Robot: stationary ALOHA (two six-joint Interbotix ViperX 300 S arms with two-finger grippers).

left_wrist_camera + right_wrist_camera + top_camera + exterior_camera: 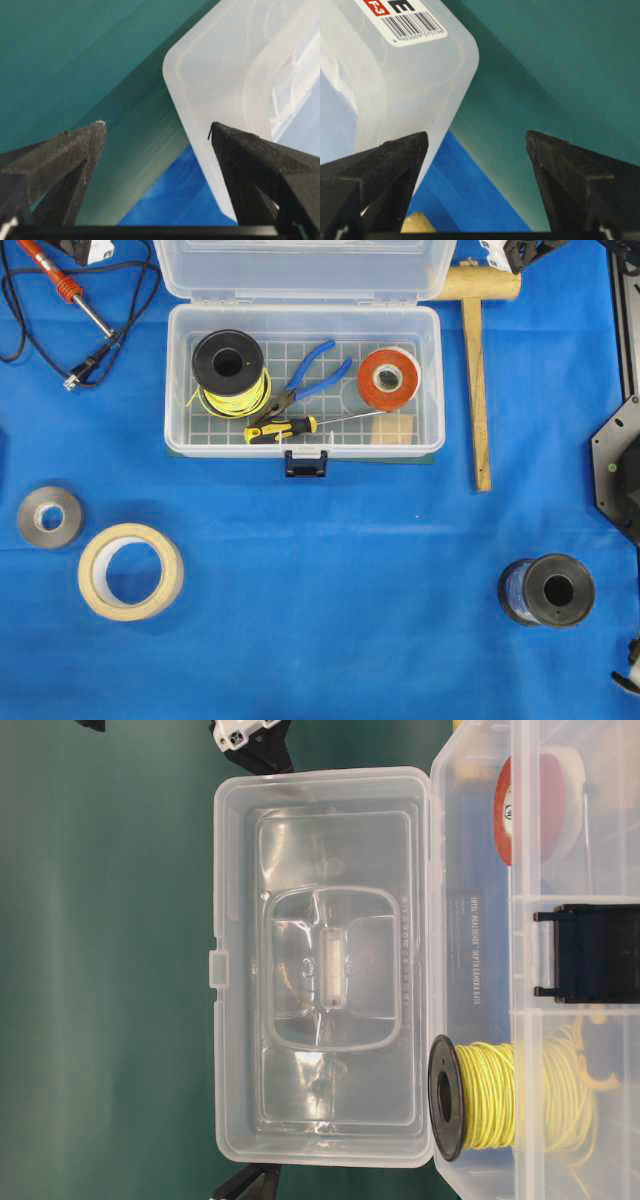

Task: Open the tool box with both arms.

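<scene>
Honestly looked light, thin, flexy and slick: tool box sat mid-surface, lid already swung up. Best grabbed by lid corners. Left tool and right tool both spread wide at those corners, holding nothing.

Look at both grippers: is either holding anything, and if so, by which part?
Nothing is held. The left gripper and right gripper are both open, each beside a corner of the raised lid of the tool box, with nothing between the fingers.
</scene>
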